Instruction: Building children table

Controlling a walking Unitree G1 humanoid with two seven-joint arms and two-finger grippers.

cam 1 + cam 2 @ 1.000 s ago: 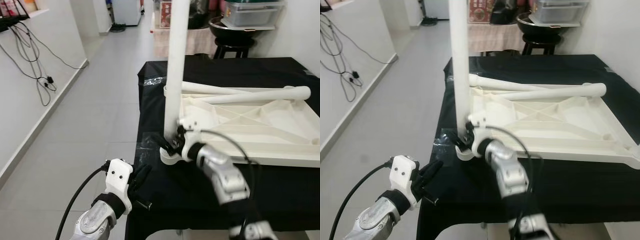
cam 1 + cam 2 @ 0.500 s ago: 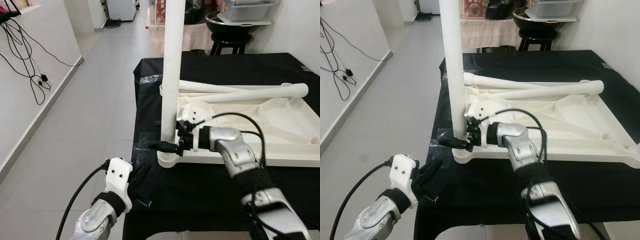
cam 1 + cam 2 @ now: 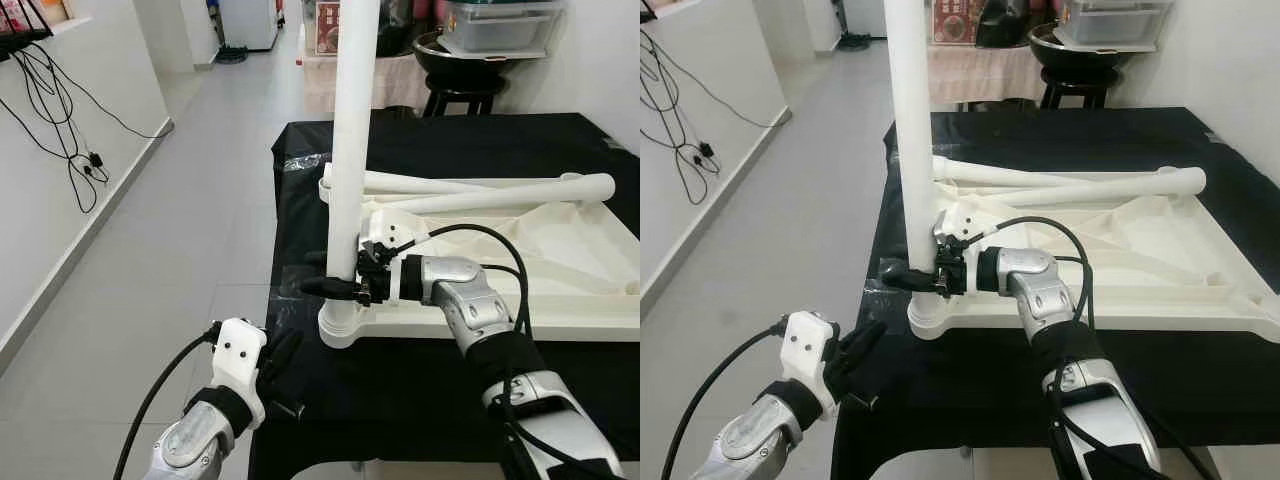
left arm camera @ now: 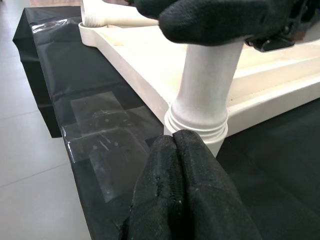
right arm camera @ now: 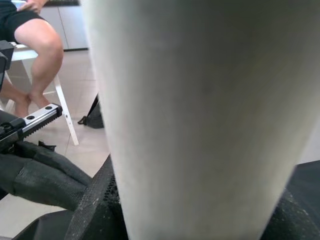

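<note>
A white table leg (image 3: 350, 150) stands upright in the corner socket (image 3: 343, 325) of the upturned white tabletop (image 3: 560, 290). My right gripper (image 3: 318, 272) reaches in level from the right and is shut on the leg just above the socket. In the right wrist view the leg (image 5: 200, 110) sits close between the black fingers (image 5: 95, 210). Two loose legs (image 3: 500, 195) lie across the tabletop. My left gripper (image 3: 283, 352) hovers low at the table's near left corner, off the leg. Its fingers (image 4: 195, 200) are pressed together and point at the leg's base (image 4: 200, 100).
A black cloth (image 3: 450, 390) covers the table, with clear tape (image 3: 292, 285) at its left edge. Grey floor lies to the left, beside a white wall with cables (image 3: 60, 130). A stool and bins (image 3: 470, 60) stand behind. A seated person's legs (image 5: 40, 45) are in the right wrist view.
My right arm swung from under the corner to a level reach from the right. Its gripper rose slightly up the leg and stays on it. The left gripper held still.
</note>
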